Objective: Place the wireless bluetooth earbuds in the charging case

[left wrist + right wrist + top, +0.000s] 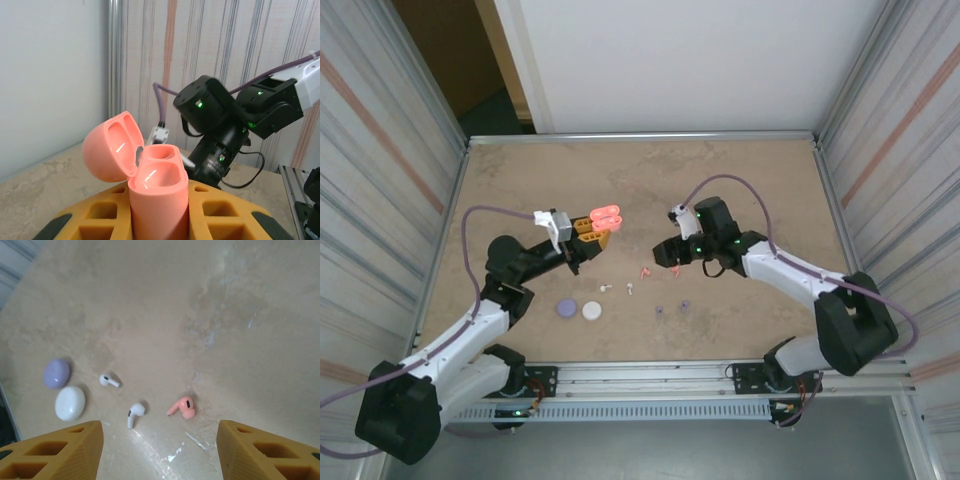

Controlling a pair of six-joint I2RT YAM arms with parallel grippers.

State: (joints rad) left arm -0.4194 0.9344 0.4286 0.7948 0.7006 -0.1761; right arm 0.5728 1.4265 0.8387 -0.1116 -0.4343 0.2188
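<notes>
Checking the left tool [588, 232]: how does it stand, and on what? (Technician 1)

Its yellow fingers [220, 215] are clamped on the base of the pink charging case [157, 192]. The case stands upright between them, raised off the bench [760, 190]. The lid [110, 147] is hinged back to the left, so both wells are exposed. The bottom of the case is cut off by the frame edge. (Technician 2)

And the right tool [160, 450]? (Technician 1)

It is spread wide, with nothing between its fingers [55, 452]. It hangs over the bench and touches nothing. Just beyond its gap lie a pink earbud [182, 407], a white earbud [135, 412] and a second white earbud [108, 380], all loose on the bench and apart from one another. To their left, a closed purple case [56, 373] and a closed white case [70, 402] lie just beside each other. (Technician 2)

What cannot be read? (Technician 1)

The purple earbuds [660, 311] show from above as two small dots toward the near edge, with no shape to make out. (Technician 2)
</notes>
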